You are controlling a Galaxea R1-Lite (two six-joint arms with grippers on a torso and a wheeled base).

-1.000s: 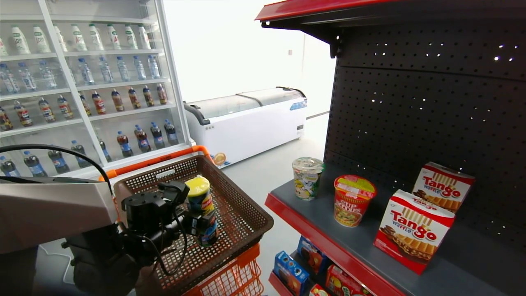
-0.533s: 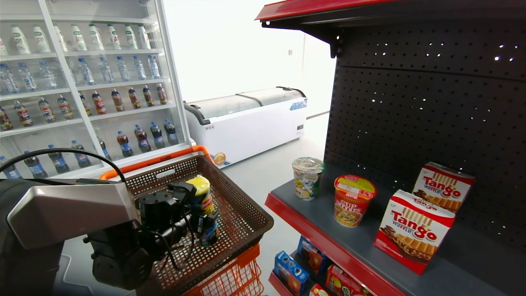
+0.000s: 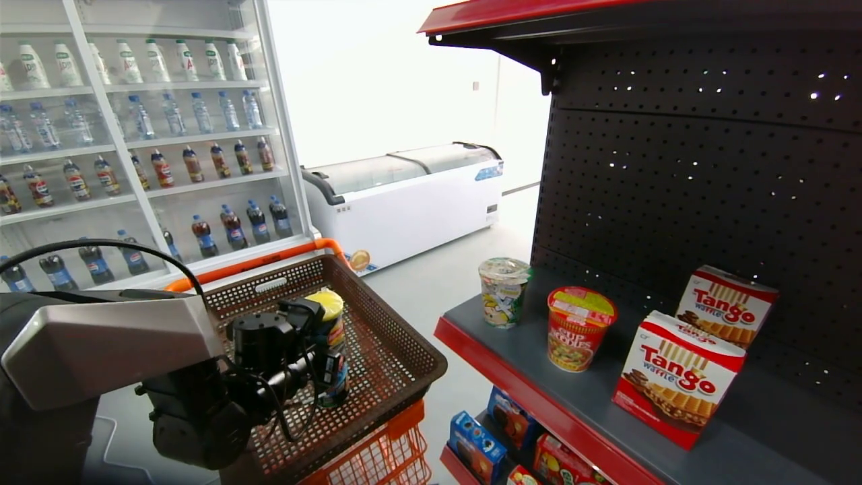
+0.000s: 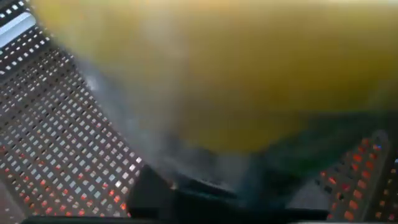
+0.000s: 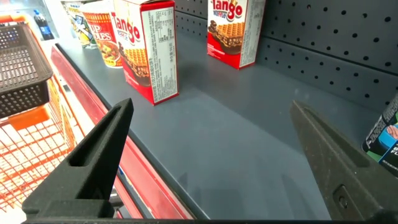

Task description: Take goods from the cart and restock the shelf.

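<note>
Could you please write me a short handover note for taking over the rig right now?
Left gripper: at the yellow-lidded can, which is upright in the brown basket; grip unconfirmed.
Right gripper: open, empty, above bare shelf.
Done: two cup noodles and two wafer boxes stand on the shelf.
Left: lift the can, place it on the shelf.

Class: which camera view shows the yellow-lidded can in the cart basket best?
The head view: the yellow-lidded can is upright in the brown basket, lid and label visible. The left wrist view shows it as a close yellow blur. The right wrist view faces the shelf.
</note>
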